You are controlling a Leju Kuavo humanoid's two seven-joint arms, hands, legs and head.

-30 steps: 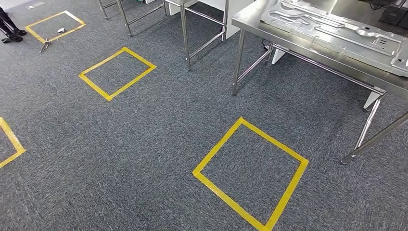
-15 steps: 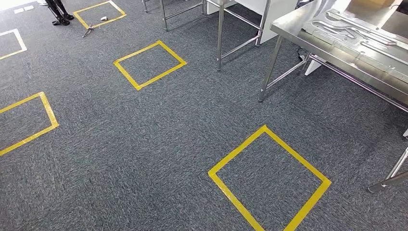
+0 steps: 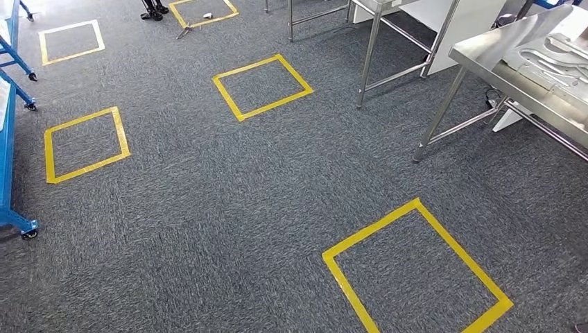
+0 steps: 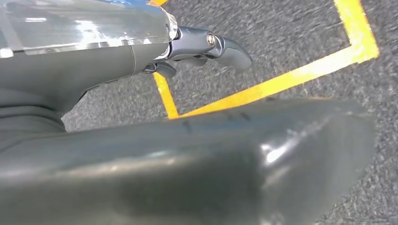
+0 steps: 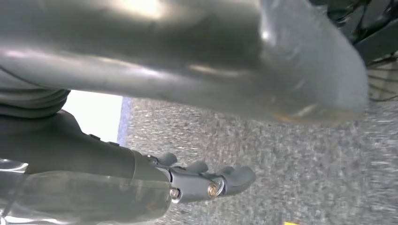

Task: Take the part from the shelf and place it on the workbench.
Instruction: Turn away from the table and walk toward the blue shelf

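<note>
Progress looked early: neither hand carried anything. The left hand (image 4: 206, 44) and the right hand (image 5: 206, 180) both hung over grey carpet (image 3: 208, 208) marked with yellow tape squares (image 3: 262, 86), fingers loosely extended and apart, gripping nothing. A pressed silver sheet-metal part (image 3: 555, 59) already lay on the stainless steel workbench (image 3: 485, 52), cut off at the frame's right edge; whether it was the task's own part could not be told. A blue wheeled frame (image 3: 8, 139) at the left edge was perhaps the shelf, its contents hidden.
</note>
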